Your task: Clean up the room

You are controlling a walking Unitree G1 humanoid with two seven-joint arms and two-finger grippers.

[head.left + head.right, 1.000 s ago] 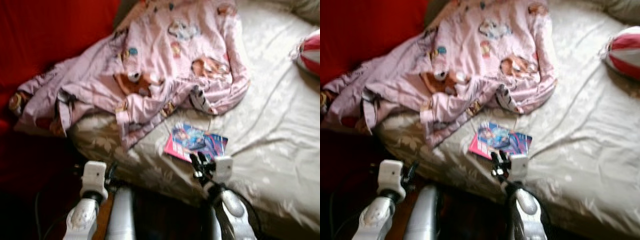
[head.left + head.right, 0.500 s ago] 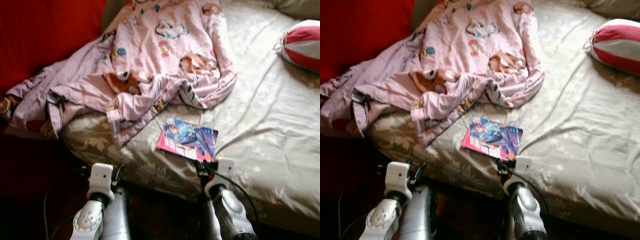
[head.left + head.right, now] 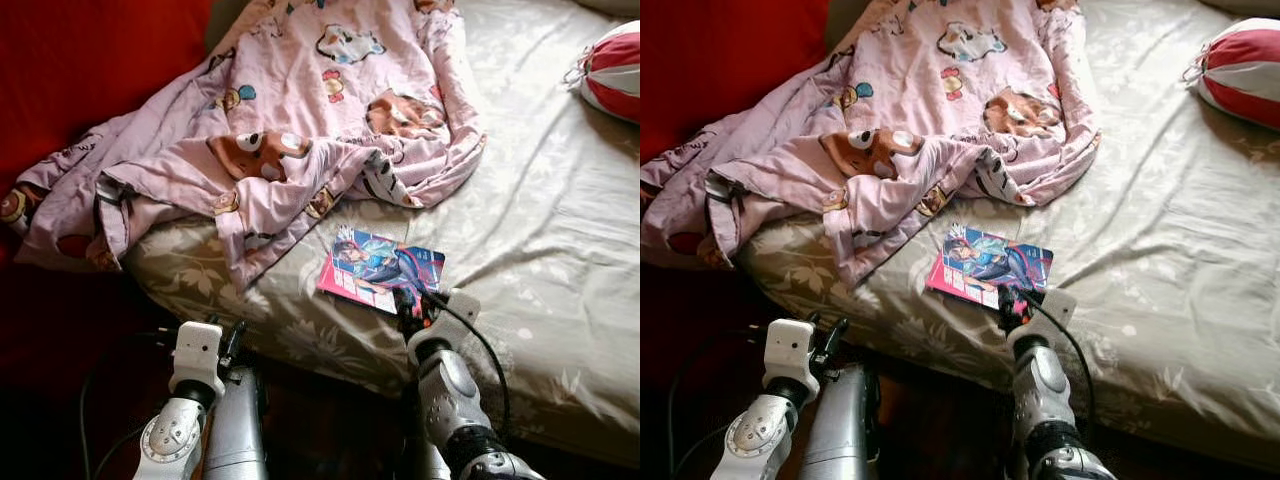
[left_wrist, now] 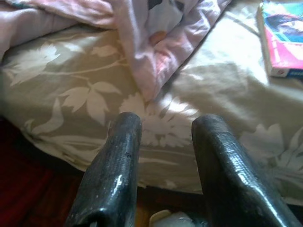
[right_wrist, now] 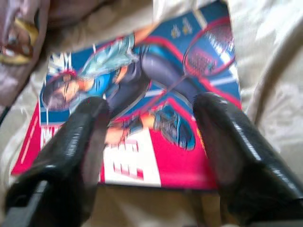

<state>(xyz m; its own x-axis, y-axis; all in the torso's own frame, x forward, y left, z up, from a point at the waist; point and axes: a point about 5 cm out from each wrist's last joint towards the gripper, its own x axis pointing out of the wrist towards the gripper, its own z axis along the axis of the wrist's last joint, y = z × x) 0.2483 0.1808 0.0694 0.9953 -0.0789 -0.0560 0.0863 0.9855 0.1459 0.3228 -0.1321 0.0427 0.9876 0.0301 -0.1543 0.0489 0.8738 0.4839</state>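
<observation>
A colourful book [image 3: 378,268] with a pink and blue cartoon cover lies flat on the beige flowered bed sheet [image 3: 540,220], near the bed's front edge. My right gripper [image 3: 408,303] sits at the book's near right corner. In the right wrist view it [image 5: 152,104] is open, its black fingers [image 5: 85,137] spread just above the cover [image 5: 142,71]. My left gripper [image 3: 226,342] stays low in front of the mattress edge, open and holding nothing [image 4: 168,123].
A crumpled pink cartoon-print blanket [image 3: 300,120] covers the bed's far left and hangs over the edge. At the far right rests a red and white striped cushion [image 3: 612,68]. A red surface [image 3: 90,70] rises on the left. The floor below is dark.
My right gripper has moved lower at the book's near corner. The head camera has shifted slightly. The left arm has stayed low.
</observation>
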